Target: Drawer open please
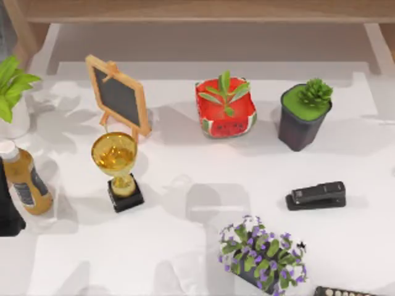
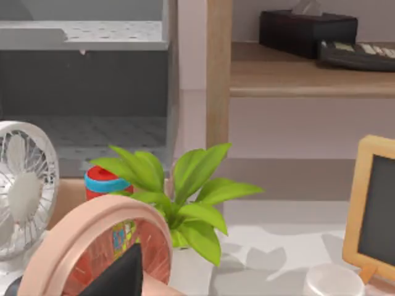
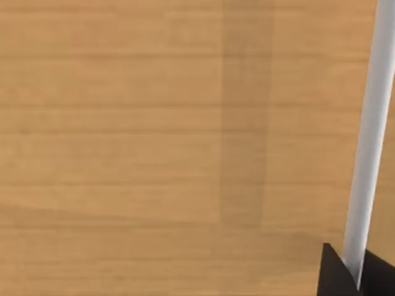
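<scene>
Right gripper [image 3: 355,271] sits tight against the pale wooden drawer front [image 3: 154,135], dark fingers [image 3: 333,274] pinching its slim white bar handle [image 3: 370,135]. Risk: a skewed pull could slip the thin bar free. Left fingers: cannot tell.

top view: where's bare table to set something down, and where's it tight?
Widest bare patch: middle of the table, bordered by trophy, watermelon pot, stapler and purple flowers. Another lies at the near left, below the bottle. Crowded: the left edge, where bottle, leafy plant, chalkboard and trophy cluster, and the back row with the dark pot.
</scene>
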Action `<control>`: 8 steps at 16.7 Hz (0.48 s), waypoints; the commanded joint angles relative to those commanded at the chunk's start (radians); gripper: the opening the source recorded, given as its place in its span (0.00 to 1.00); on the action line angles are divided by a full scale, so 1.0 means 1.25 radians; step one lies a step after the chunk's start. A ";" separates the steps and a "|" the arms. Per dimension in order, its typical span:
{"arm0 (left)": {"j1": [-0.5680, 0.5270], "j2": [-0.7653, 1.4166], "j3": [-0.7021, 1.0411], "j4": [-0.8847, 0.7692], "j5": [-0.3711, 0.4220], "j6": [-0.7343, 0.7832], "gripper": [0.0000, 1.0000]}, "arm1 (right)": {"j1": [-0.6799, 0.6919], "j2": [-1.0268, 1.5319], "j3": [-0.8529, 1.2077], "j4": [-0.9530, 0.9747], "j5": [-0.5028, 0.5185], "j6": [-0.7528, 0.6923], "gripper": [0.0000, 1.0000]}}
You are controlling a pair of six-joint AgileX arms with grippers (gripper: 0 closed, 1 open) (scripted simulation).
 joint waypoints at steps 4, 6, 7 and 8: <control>0.000 0.000 0.000 0.000 0.000 0.000 1.00 | -0.023 -0.024 -0.054 0.035 -0.020 -0.001 0.00; 0.000 0.000 0.000 0.000 0.000 0.000 1.00 | -0.023 -0.024 -0.054 0.035 -0.020 -0.001 0.00; 0.000 0.000 0.000 0.000 0.000 0.000 1.00 | -0.017 -0.022 -0.052 0.034 -0.018 -0.001 0.00; 0.000 0.000 0.000 0.000 0.000 0.000 1.00 | -0.018 -0.023 -0.054 0.036 -0.020 -0.001 0.00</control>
